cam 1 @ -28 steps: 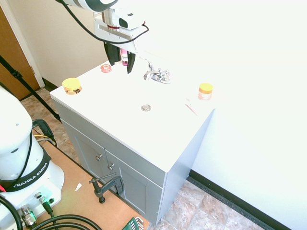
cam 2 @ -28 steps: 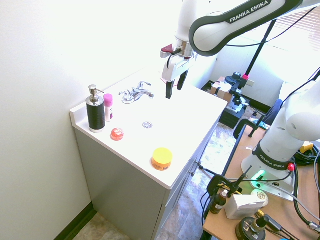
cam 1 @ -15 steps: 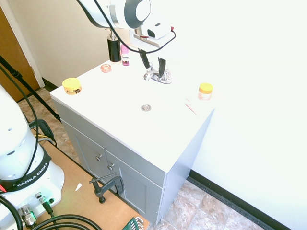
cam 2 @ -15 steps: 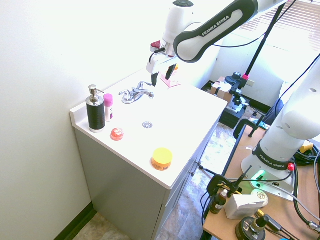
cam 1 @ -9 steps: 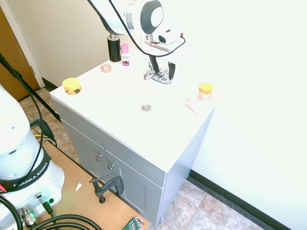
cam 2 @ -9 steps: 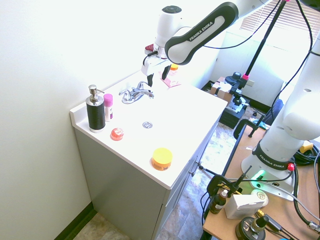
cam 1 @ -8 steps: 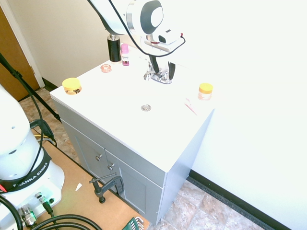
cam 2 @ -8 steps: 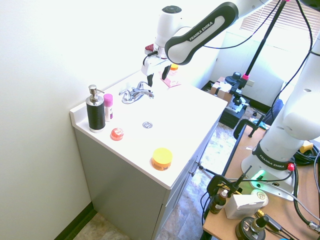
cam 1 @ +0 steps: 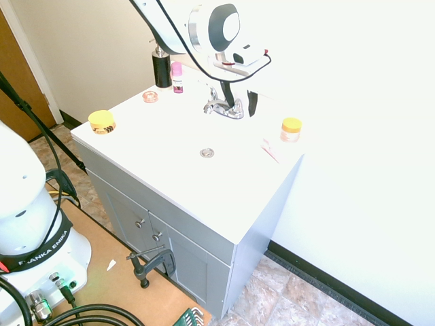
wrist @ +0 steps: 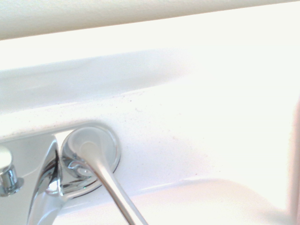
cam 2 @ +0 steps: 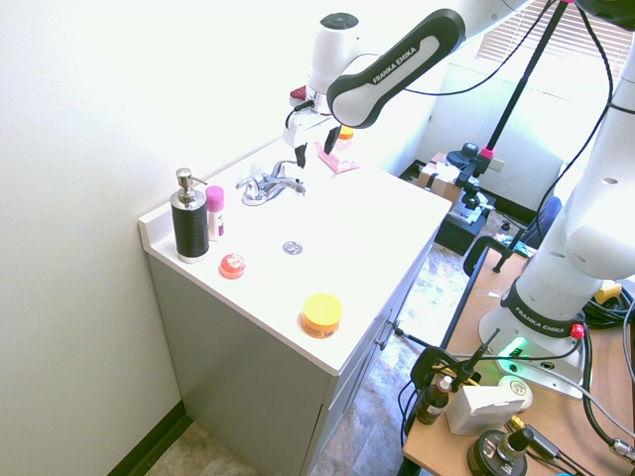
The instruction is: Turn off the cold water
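While the pincer (cam 1: 240,105) has just shifted slightly right in the first exterior view, its fingers stay apart around the right lever (cam 1: 238,109), probably lining up to turn it. White worktop (cam 1: 177,176) carries two jars; brown door (cam 1: 17,75) at left. Second exterior: pincer above the faucet's far end, soap pump (cam 2: 190,220) nearby, window blinds behind. Wrist: lever close up, beside spout (wrist: 47,201).
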You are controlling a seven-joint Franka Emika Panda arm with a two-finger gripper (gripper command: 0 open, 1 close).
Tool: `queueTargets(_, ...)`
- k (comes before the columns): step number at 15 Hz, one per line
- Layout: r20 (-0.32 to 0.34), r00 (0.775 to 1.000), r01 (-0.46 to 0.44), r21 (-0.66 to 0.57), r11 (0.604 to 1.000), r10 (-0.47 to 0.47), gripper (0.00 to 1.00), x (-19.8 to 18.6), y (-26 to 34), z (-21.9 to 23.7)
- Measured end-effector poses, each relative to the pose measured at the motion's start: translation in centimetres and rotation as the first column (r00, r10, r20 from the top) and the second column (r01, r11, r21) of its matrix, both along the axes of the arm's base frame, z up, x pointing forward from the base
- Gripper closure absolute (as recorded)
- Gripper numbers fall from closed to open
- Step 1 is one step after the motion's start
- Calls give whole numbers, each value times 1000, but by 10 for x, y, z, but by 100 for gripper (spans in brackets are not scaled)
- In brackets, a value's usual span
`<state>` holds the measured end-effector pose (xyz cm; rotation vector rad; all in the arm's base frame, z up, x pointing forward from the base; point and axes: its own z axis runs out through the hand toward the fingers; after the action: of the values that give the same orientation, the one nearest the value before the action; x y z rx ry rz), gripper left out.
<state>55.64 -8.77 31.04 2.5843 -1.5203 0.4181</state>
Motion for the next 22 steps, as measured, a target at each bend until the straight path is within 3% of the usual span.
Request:
queueTargets(15,51,998,39,-31,999,-38,0,32,-9,-1)
queueTargets(22,36,997,-68,43,997,67,0,-27,64,52)
